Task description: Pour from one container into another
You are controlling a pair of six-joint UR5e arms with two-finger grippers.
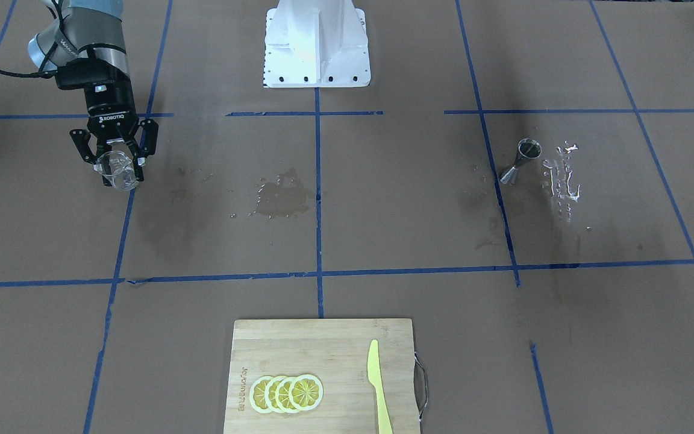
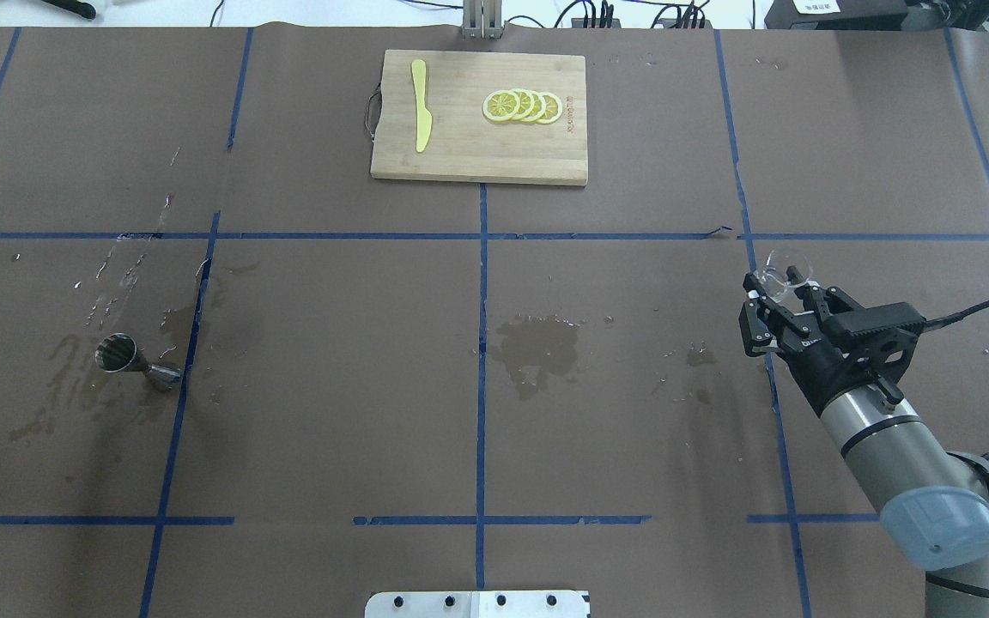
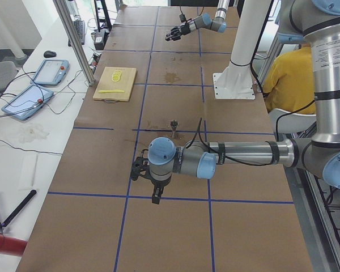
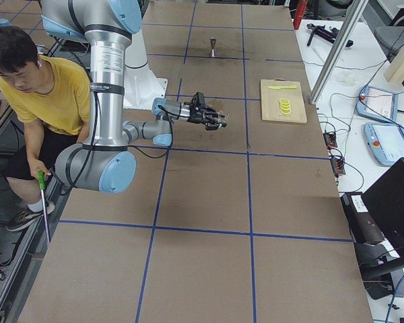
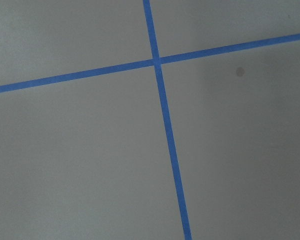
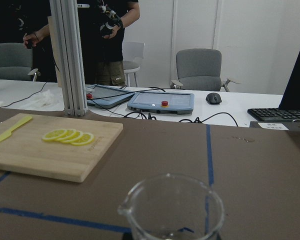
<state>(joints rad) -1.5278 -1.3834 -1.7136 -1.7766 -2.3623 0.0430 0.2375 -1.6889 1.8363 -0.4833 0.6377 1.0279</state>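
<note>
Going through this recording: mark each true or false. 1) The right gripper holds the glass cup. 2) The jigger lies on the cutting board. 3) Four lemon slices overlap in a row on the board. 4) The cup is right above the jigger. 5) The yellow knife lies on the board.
1) True: the right gripper is shut on the glass cup, off the table.
2) False: the steel jigger stands upright on the brown table cover, far from the cutting board.
3) True: four lemon slices overlap in a row.
4) False: cup and jigger are at opposite sides of the table.
5) True: the yellow knife lies on the board beside the slices.
</note>
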